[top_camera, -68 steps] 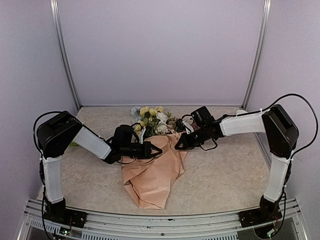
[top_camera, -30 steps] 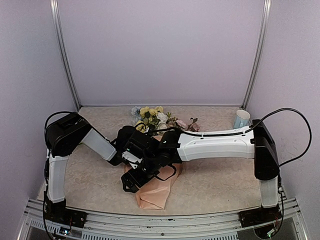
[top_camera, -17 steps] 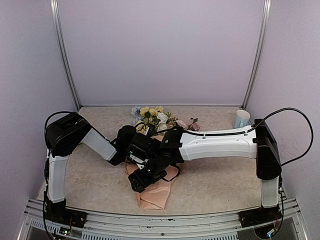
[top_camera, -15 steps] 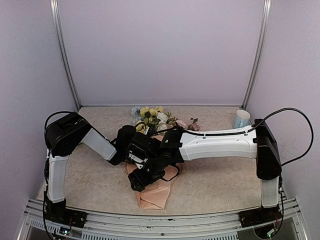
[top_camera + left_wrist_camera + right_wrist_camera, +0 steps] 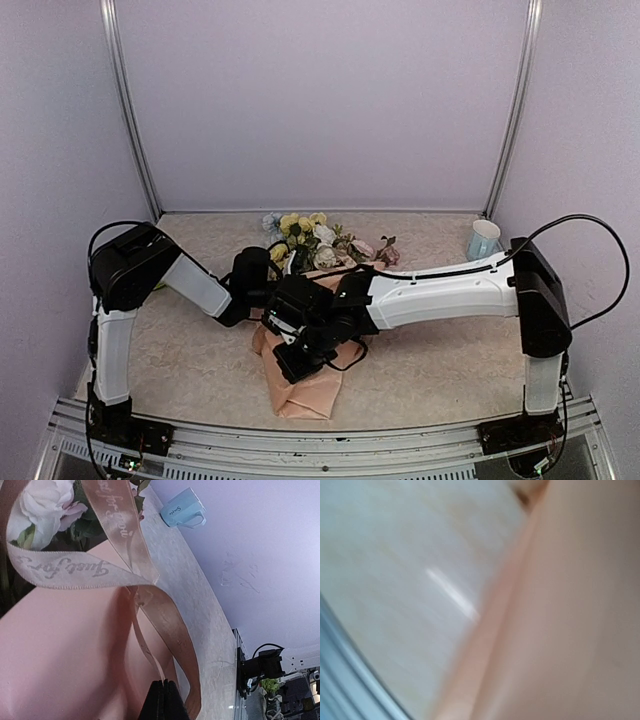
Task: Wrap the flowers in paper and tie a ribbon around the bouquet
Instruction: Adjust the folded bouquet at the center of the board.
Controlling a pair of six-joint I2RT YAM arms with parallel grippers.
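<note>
The right tool (image 5: 297, 362), lately open, is found clenched at the paper (image 5: 305, 395), moving quickly over it. The ribbon (image 5: 65, 572) is pinched by the left tool (image 5: 162, 684).

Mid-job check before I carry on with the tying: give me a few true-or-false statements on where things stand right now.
1. The flowers lie at the far end of the paper. True.
2. The ribbon is plain, without lettering. False: script is printed along it.
3. A pale blue cup stands at the far right corner of the table. True.
4. The left jaws stand wide open. False: they are shut, with a ribbon strand running into them.
5. The right arm is parked clear of the paper. False: it reaches across, over the paper.
</note>
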